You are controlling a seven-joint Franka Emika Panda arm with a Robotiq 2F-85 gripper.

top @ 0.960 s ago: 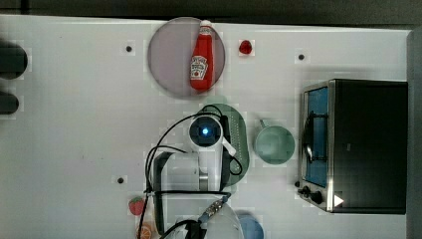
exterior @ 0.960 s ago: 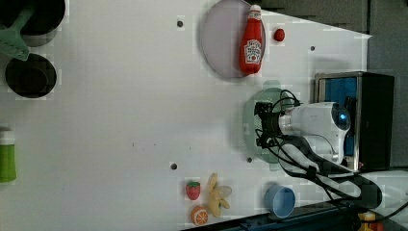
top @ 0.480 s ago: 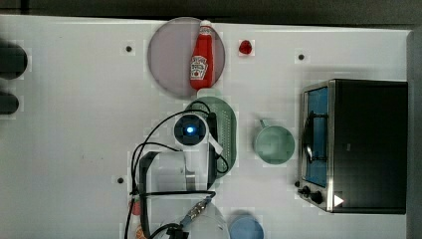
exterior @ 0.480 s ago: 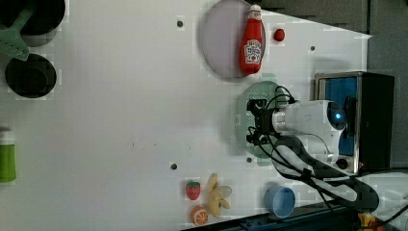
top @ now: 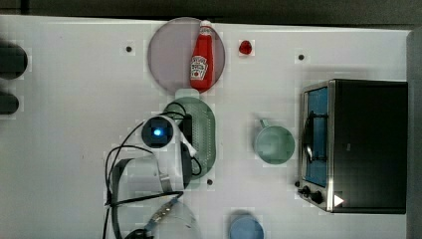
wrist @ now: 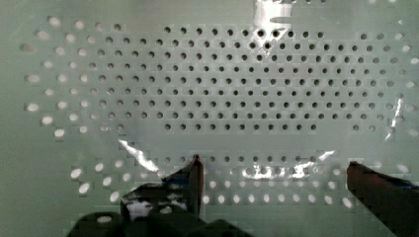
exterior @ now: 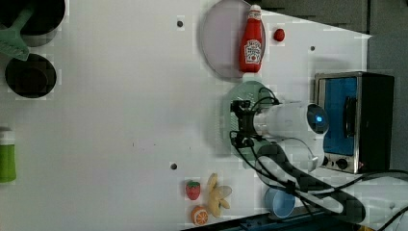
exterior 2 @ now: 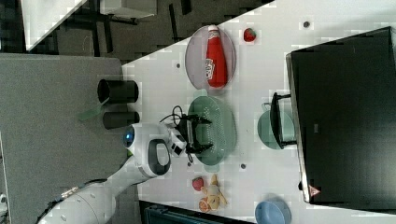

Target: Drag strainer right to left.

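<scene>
White worktop [top: 74, 164] with small dark holes, evenly lit, no hard shadows. Dark floor [exterior 2: 140, 21] is seen past the worktop's far edge in the right view, with a grey panel [exterior 2: 51, 116] beside it and a second white table [exterior 2: 46, 14] behind.

The arm [exterior 2: 140, 158] has smooth white rounded housings with black bands at the joints. A blue indicator light [top: 158, 132] glows on the wrist housing. Black cables [exterior: 269, 166] loop along the links. The pincer [exterior 2: 196, 133] is black, with two dark fingers [wrist: 192, 180].
</scene>
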